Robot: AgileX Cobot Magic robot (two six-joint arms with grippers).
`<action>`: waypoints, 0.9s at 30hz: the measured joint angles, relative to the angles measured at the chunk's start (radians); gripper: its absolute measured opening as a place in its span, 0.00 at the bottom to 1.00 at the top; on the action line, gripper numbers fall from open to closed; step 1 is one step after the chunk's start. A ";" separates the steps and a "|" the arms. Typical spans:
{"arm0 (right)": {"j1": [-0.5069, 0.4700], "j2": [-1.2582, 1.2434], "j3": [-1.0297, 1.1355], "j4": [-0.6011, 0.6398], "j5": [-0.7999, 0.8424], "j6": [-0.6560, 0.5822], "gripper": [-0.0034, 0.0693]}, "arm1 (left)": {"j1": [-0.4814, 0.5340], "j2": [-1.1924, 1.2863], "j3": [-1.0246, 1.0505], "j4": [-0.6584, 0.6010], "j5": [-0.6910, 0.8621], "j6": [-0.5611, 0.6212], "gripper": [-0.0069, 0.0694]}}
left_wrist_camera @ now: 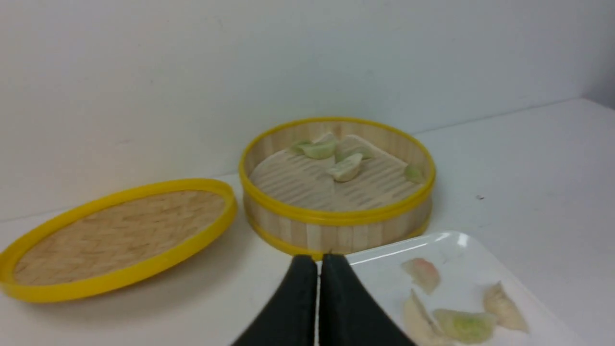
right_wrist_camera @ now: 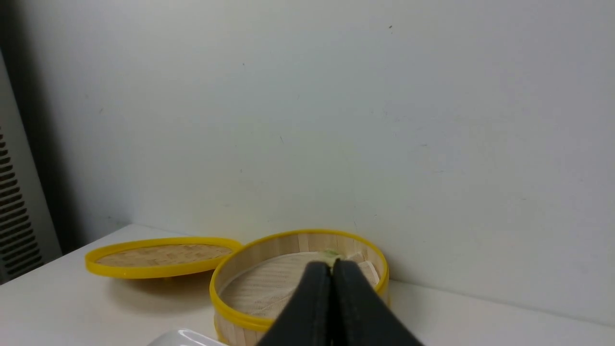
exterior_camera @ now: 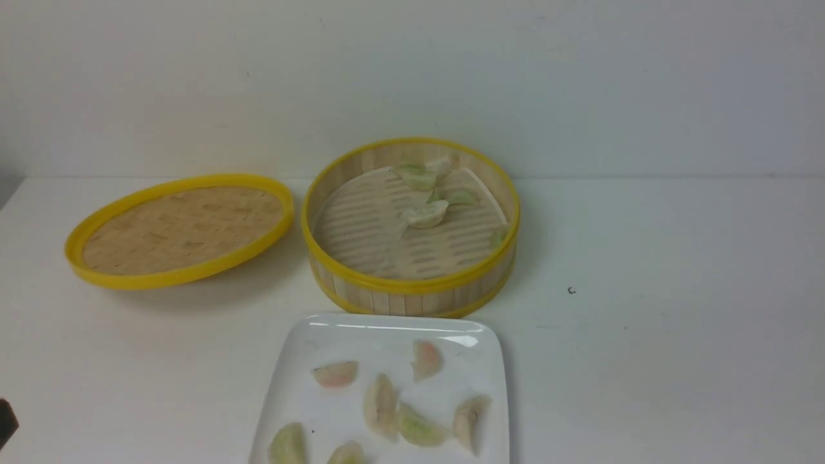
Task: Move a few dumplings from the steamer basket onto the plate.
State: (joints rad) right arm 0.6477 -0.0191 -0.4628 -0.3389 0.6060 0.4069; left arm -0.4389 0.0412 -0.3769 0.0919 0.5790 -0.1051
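Note:
The steamer basket [exterior_camera: 412,298] stands mid-table and holds several pale green dumplings [exterior_camera: 425,212] on its slatted floor, toward the far side. The white square plate [exterior_camera: 387,335] lies in front of it with several pink and green dumplings [exterior_camera: 380,405] on it. My left gripper [left_wrist_camera: 319,259] is shut and empty. It is up in the air left of the plate, short of the basket [left_wrist_camera: 336,230]. My right gripper [right_wrist_camera: 331,263] is shut and empty, raised in front of the basket [right_wrist_camera: 230,312]. It is out of the front view.
The shallow woven lid [exterior_camera: 180,229] with a yellow rim lies left of the basket, its right edge tilted up. A white wall rises close behind the table. A dark part [exterior_camera: 6,422] shows at the front view's lower left edge.

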 joint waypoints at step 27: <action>0.000 0.000 0.000 0.000 0.000 0.000 0.03 | 0.330 -0.053 0.403 -0.183 -0.197 0.276 0.08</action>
State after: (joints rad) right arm 0.6477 -0.0191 -0.4628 -0.3389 0.6059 0.4069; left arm -0.1092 -0.0116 0.0261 -0.0915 0.3824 0.1713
